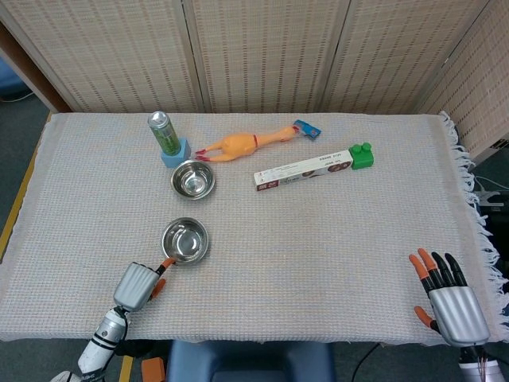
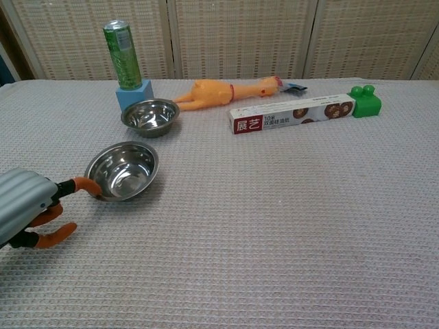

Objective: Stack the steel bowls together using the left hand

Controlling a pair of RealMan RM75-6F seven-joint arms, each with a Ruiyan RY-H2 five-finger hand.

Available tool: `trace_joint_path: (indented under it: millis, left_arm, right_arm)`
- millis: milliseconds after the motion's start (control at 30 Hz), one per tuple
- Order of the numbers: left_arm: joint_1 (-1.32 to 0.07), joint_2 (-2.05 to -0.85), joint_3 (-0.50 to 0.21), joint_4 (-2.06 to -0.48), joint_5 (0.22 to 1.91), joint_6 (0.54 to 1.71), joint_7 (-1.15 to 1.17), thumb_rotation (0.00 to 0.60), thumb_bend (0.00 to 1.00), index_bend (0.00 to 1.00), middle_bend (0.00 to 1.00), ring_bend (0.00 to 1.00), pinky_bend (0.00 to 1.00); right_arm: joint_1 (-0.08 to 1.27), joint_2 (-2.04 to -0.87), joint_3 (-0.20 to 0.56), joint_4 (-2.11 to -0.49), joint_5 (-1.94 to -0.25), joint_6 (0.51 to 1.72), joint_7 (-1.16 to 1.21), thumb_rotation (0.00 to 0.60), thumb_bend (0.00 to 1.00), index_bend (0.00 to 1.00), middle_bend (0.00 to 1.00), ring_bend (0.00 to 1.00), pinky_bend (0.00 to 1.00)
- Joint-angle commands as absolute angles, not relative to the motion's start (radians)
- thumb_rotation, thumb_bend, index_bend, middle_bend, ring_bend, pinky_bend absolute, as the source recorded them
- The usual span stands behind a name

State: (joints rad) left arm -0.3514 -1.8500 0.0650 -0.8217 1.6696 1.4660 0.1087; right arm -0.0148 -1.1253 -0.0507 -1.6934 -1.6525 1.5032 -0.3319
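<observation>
Table [image 1: 334,239] w/ a pale woven waffle-texture cloth, fringe at its right edge; woven-cane screen panels [image 1: 262,52] stand behind it.

Long flat cardboard box [image 1: 303,169] lies diagonal at centre-right, its far end touching a green plastic block [image 1: 361,155]; orange rubber chicken [image 1: 238,144] lies stretched out behind the box, a small blue tag [image 1: 308,128] by its head end; green can [image 2: 122,45] stands upright on a light-blue block [image 2: 134,94], just left of the chicken's feet.

Left robot hand [image 2: 31,209], ribbed grey back w/ orange fingertips [image 2: 84,184], sits at the near-left edge; one fingertip touches the near rim of the near steel bowl [image 2: 123,170], the others curl underneath w/ nothing gripped; hand is partly closed, not holding. Right robot hand [image 1: 447,298] hovers at the near-right corner, fingers apart and upward, holding nothing, well apart from everything else.

Near steel bowl: shiny, round, upright on the cloth near the left front; far steel bowl [image 2: 150,116]: same shape and finish, upright, just in front of the blue block and near the chicken's feet. The two bowls sit apart, unstacked, bare cloth between them; the can, block and chicken crowd the far bowl's back side.
</observation>
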Motion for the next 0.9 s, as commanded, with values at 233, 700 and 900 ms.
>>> trace_joint_path:
  millis: [233,700,900]
  left_arm:
    - [-0.395,-1.932,0.012,-0.706,1.667,1.484,0.041,0.600,0.38,0.35,1.00,1.00,1.00]
    - [-0.460,-2.030,-0.010,-0.537,1.658,1.456,-0.043,0.600,0.42,0.54,1.00,1.00,1.00]
    - [-0.493,-2.094,-0.033,-0.438,1.658,1.525,-0.123,0.600,0.60,0.74,1.00,1.00,1.00]
  right_arm:
    - [-0.010,-1.126,-0.044,-1.696,-1.633,1.489,-0.338,0.600,0.11,0.00,0.00,0.00,0.00]
    - [-0.007,-1.123,-0.033,-1.700,-1.609,1.487,-0.338,0.600,0.11,0.00,0.00,0.00,0.00]
    - [-0.001,-1.122,-0.029,-1.697,-1.595,1.473,-0.335,0.600,0.11,0.00,0.00,0.00,0.00]
